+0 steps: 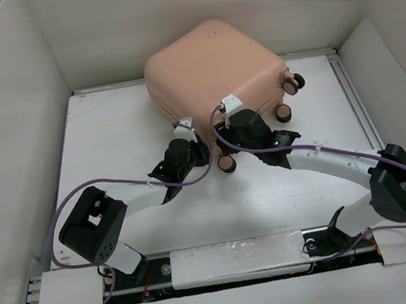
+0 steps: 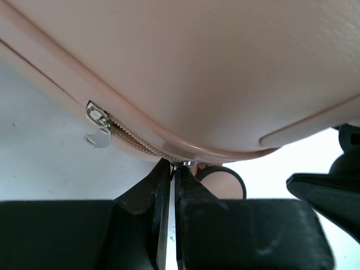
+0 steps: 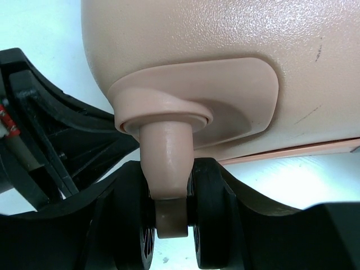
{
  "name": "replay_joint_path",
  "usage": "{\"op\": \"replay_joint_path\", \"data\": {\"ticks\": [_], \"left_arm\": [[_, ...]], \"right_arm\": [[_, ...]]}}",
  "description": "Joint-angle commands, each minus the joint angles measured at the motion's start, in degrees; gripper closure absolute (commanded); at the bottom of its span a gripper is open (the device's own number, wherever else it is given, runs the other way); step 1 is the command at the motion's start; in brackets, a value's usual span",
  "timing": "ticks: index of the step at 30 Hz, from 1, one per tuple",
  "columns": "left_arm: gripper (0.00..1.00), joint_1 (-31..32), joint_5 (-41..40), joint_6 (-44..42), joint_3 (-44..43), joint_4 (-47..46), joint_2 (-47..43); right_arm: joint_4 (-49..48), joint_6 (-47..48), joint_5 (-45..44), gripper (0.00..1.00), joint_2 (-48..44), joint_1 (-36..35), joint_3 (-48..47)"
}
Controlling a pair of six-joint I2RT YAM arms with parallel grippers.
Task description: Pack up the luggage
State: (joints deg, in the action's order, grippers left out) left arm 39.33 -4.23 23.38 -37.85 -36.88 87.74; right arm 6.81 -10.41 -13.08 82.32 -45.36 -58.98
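The peach-pink luggage (image 1: 211,61) lies closed on the white table, near the back. My left gripper (image 1: 184,129) sits at its front edge. In the left wrist view the left gripper (image 2: 174,164) is shut on a small metal zipper pull (image 2: 188,163) where the zip (image 2: 132,136) meets the shell's rim. My right gripper (image 1: 224,126) is just to the right of it. The right wrist view shows this gripper (image 3: 171,169) shut on a caster wheel (image 3: 171,222), one finger against each black tyre, under the luggage shell (image 3: 197,45).
A second zipper slider (image 2: 97,119) hangs further left along the seam. Free caster wheels stand at the front (image 1: 226,162) and on the right (image 1: 284,113). White cardboard walls (image 1: 6,138) close in the table (image 1: 111,159) on three sides.
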Motion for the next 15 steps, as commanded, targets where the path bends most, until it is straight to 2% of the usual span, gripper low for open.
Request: {"op": "replay_joint_path", "data": {"ticks": [1, 4, 10, 14, 15], "left_arm": [[1.0, -9.3, -15.8, 2.8, -0.9, -0.1, -1.6], [1.0, -13.7, -13.2, 5.8, -2.6, 1.6, -0.1], [1.0, -17.9, -16.2, 11.5, -3.8, 7.4, 1.3], [1.0, -19.5, -10.9, 14.4, -0.9, 6.3, -2.5], [0.92, -19.5, -9.9, 15.3, 0.7, 7.2, -4.1]], "right_arm": [[2.0, -2.1, 1.6, 1.0, -6.2, -3.3, 1.1], [2.0, -2.1, 1.6, 1.0, -6.2, -3.3, 1.1], [2.5, -2.1, 0.5, 1.0, -7.3, -3.3, 1.6], [2.0, -2.1, 3.5, 1.0, -6.7, -3.9, 1.4], [2.0, -2.1, 3.5, 0.97, -6.0, -4.9, 0.9]]}}
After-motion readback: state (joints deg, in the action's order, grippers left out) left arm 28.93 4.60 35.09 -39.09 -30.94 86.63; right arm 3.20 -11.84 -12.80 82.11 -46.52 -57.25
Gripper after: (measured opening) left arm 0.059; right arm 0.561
